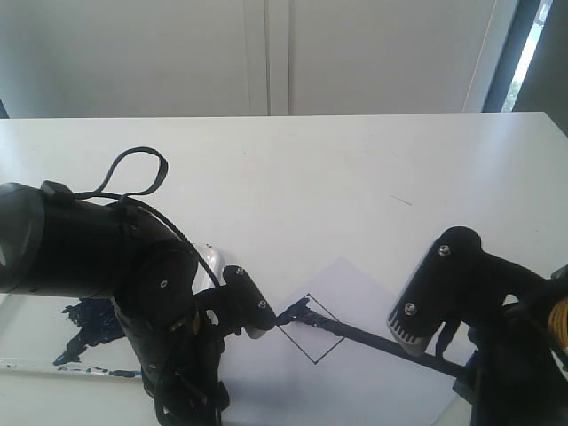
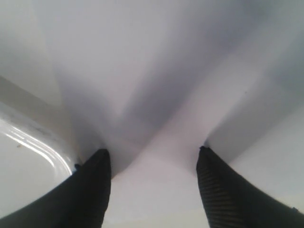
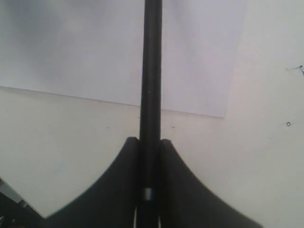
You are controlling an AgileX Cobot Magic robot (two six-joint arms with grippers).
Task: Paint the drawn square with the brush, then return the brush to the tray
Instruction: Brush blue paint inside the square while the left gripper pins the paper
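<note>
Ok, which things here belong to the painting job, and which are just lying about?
Job: brush, gripped by the right hand; drawn square; paper that carries it; paint-smeared tray.
Not the job: table; wall panels behind. No stray items show.

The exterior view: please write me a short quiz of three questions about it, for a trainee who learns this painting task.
1. True or false: the long thin black paintbrush lies in the clear plastic tray smeared with dark blue paint.
2. Where is the brush tip? A: at the edge of the drawn black square on the white paper sheet. B: inside the tray. C: high in the air, touching nothing.
3. Which gripper holds the brush, and how does the other one stand?
Key: 1 false. 2 A. 3 The right gripper is shut on the brush; the left gripper is open and empty.
</note>
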